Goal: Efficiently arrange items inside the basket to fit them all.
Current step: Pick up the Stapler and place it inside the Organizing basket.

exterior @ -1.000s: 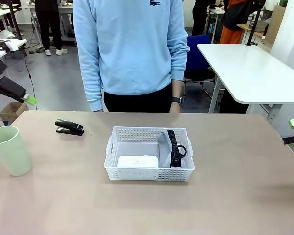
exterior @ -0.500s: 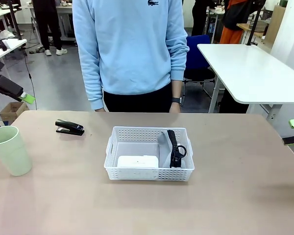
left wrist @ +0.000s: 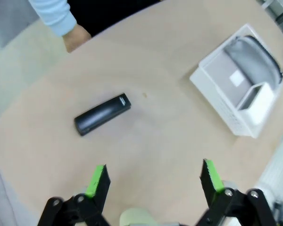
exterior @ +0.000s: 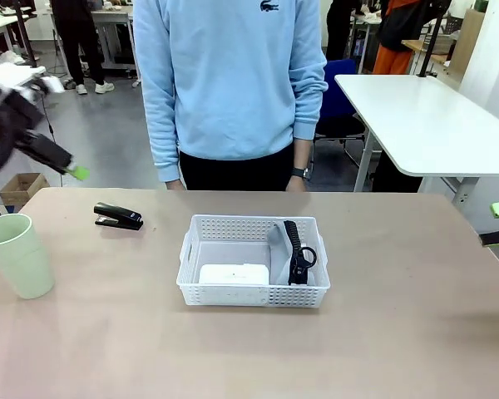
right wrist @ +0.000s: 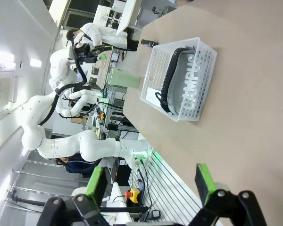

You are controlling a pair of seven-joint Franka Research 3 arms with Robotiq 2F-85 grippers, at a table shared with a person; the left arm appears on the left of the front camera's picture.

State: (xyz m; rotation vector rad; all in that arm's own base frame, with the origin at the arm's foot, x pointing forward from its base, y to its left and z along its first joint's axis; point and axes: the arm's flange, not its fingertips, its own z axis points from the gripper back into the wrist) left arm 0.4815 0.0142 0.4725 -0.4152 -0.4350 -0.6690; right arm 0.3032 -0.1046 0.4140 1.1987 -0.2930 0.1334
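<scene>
**Step in hand.** We judged the task half done. The pouch (exterior: 276, 235) and the power strip (exterior: 234, 273) lay inside the basket (exterior: 254, 219). The pouch was along the right wall and the strip against the front wall at the left. The stapler (exterior: 118, 217) and the cup (exterior: 18, 255) sat on the tabletop (exterior: 399, 332), both well to the left of the basket, with the cup upright near the left edge.

We took the current step to be the approach to one of these two items. The left hand (left wrist: 154, 173) hung above the left part of the tabletop. In its wrist view the stapler lay ahead of the fingers, and the cup's rim showed at the bottom edge between them. We could not tell which item it was aimed at.

**Next move.** In our judgement, the hand would need to come down over the chosen item, close on it and carry it to the free area behind the strip, left of the pouch. That area looked tight for both items, so the cup's placement mattered most.

**Hands.** The left hand was spread fully, holding and touching nothing. The right hand (right wrist: 149, 179) was likewise spread and empty, near the right edge of the tabletop, well apart from the basket.
</scene>
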